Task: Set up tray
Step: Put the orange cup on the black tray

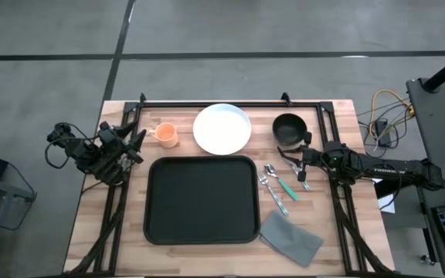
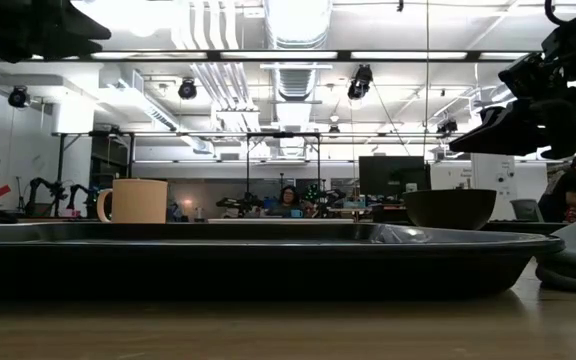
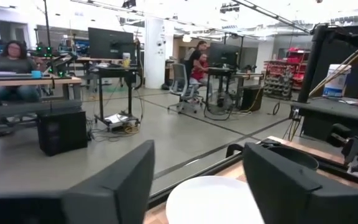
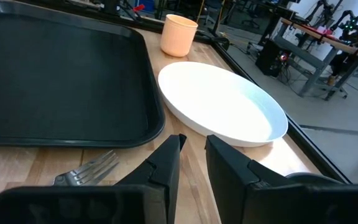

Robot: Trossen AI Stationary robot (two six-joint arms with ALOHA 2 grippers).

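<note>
The black tray (image 1: 201,199) lies flat on the wooden table, near the middle, with nothing on it; it also shows in the right wrist view (image 4: 55,74). My left gripper (image 1: 135,143) hovers at the table's left, beside an orange cup (image 1: 166,135). Its fingers are wide open and empty in the left wrist view (image 3: 197,180). My right gripper (image 1: 300,160) hovers at the right, between a black bowl (image 1: 288,129) and the cutlery (image 1: 276,185). Its fingers stand a narrow gap apart (image 4: 192,152) and hold nothing.
A round white plate (image 1: 222,129) stands behind the tray, between cup and bowl. A spoon, a fork (image 4: 92,169) and a green-handled utensil lie right of the tray. A folded grey cloth (image 1: 290,238) lies at the near right. A black frame rail runs along the table's far edge.
</note>
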